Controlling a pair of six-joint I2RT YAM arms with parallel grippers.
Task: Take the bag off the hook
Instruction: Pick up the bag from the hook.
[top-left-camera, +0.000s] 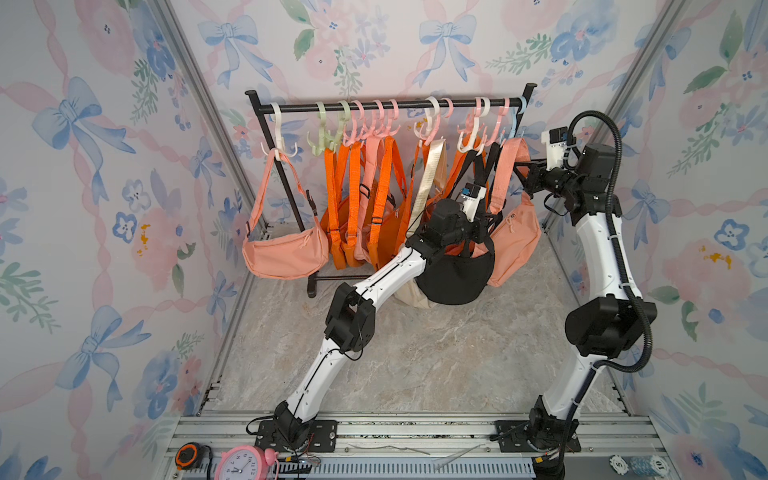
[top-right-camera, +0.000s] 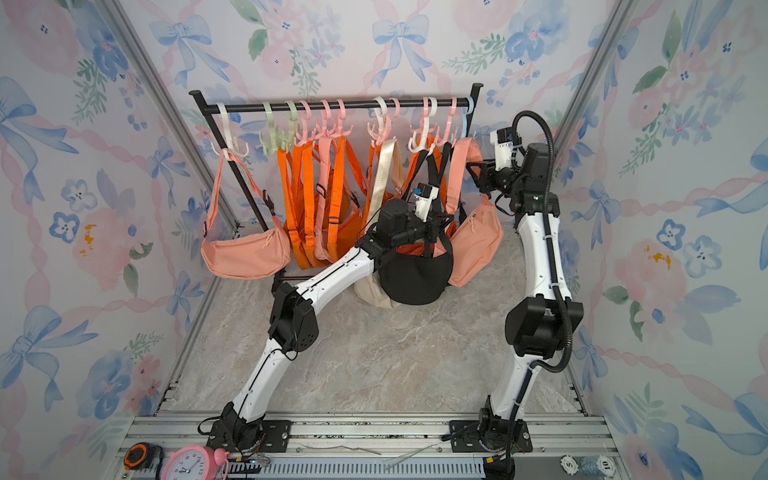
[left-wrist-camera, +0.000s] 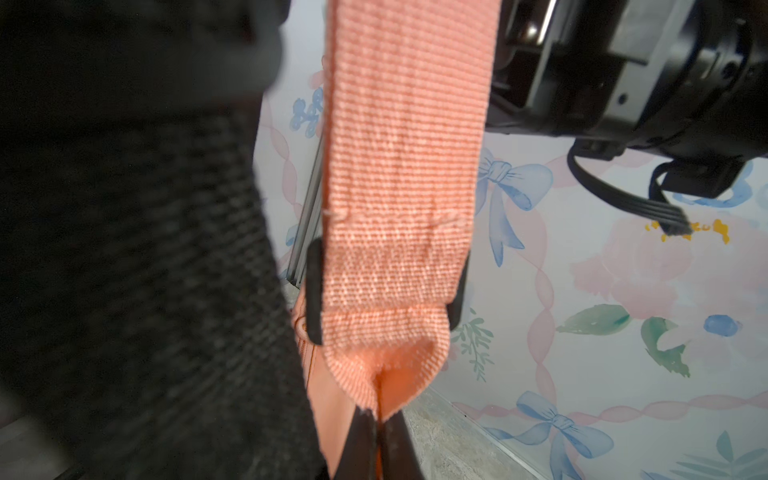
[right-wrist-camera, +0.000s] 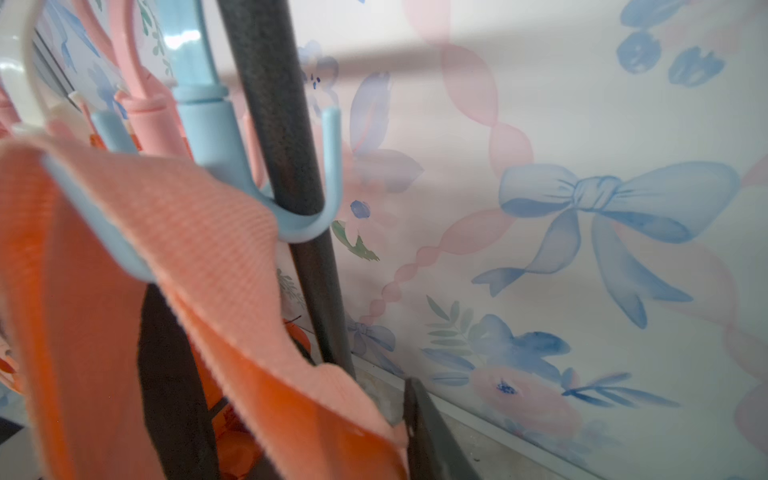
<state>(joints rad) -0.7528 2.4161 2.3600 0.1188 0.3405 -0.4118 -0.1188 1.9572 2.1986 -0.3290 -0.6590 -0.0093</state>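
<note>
Raise the peach strap (right-wrist-camera: 174, 232) up and off the prong of the blue hook (right-wrist-camera: 208, 137), just above the fingers of the right gripper (top-left-camera: 520, 168); I cannot tell whether those fingers have clamped it. The right arm reaches high and level. The left gripper (left-wrist-camera: 374, 432), its arm bent low, pinches that strap tight, and the peach bag (top-left-camera: 513, 241) hangs beside its fingers.

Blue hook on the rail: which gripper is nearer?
Right. The right gripper is at the peach strap just under the blue hook; the left gripper pinches that strap lower down.
</note>
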